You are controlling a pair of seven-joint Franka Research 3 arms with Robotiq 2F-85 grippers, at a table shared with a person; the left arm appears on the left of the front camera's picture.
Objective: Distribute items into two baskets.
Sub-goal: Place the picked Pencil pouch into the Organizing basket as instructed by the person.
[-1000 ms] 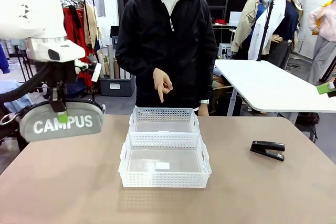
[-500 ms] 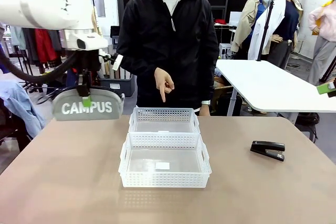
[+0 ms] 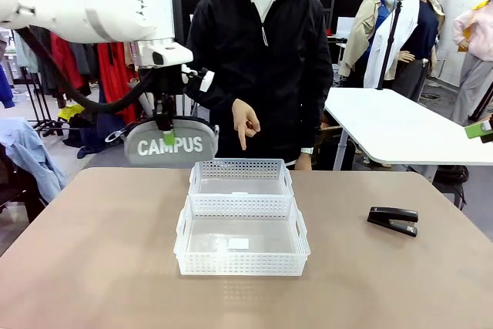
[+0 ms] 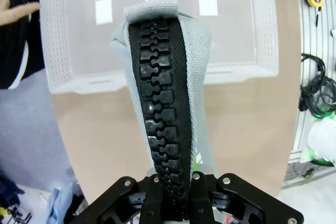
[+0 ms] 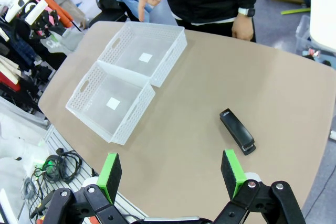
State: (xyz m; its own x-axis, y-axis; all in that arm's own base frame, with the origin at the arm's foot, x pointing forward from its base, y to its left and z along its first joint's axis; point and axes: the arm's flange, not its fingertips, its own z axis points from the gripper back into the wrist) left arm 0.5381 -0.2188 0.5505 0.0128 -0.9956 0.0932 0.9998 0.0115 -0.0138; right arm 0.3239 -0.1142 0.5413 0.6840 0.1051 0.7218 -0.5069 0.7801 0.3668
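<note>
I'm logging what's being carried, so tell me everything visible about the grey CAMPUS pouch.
The pouch is grey fabric, oblong with rounded top corners, white CAMPUS lettering facing the front camera. A chunky black zip runs along its top edge. It hangs level in the air, pinched at the top middle by the left gripper's fingers, clear of the table, just left of the far basket.

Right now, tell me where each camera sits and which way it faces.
Front: between the arms, facing the person across the table; left gripper holds the grey fabric CAMPUS pouch.
Left wrist: looks down along the shut gripper and pouch onto two white lattice plastic baskets.
Right wrist: high, looking down past open green-padded right gripper at baskets, black stapler.
All share the baskets.
</note>
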